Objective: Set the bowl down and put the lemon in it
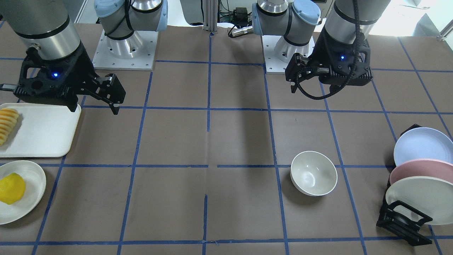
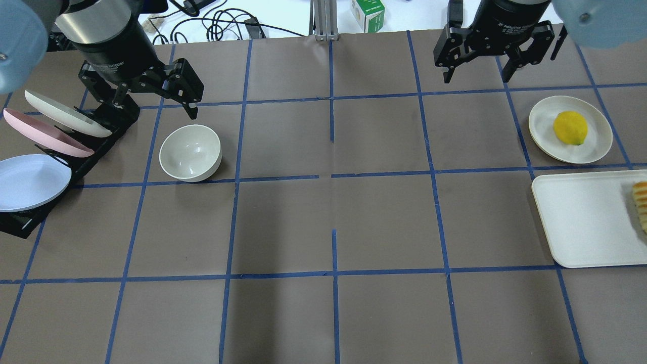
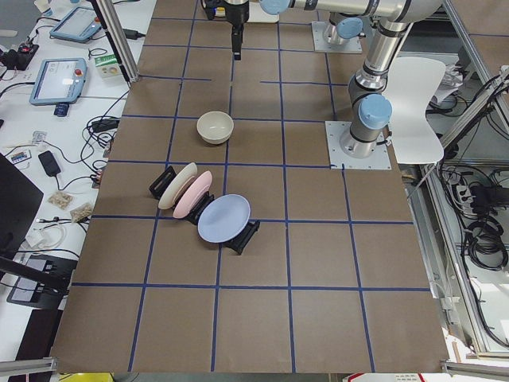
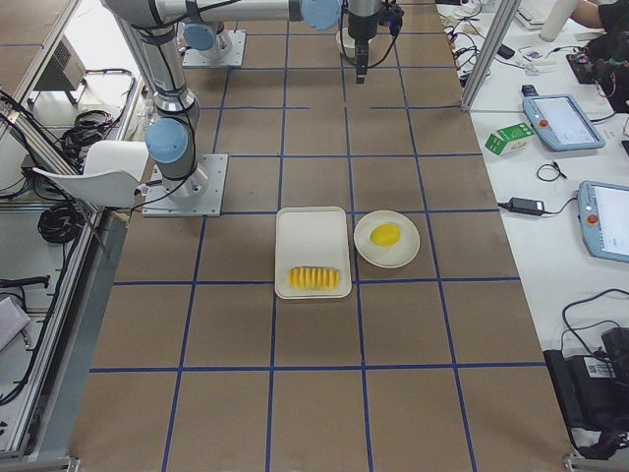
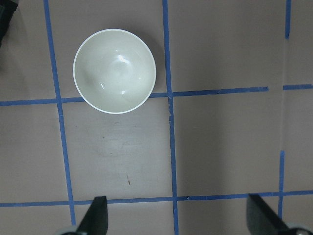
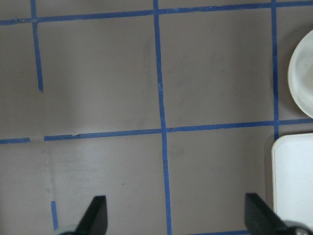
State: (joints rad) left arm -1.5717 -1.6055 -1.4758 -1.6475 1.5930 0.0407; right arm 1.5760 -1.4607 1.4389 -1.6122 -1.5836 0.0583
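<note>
While the left claw (image 5: 178, 218) gapes, the bowl (image 5: 114, 71) sits nearby, untouched.

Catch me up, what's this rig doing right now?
Nothing is held. The left claw hovers open near the bowl, which sits upright and empty on the table beside the plate rack. The right claw hovers open, away from the lemon, which lies on a small plate next to a tray. The lemon is not yet in the bowl.
</note>
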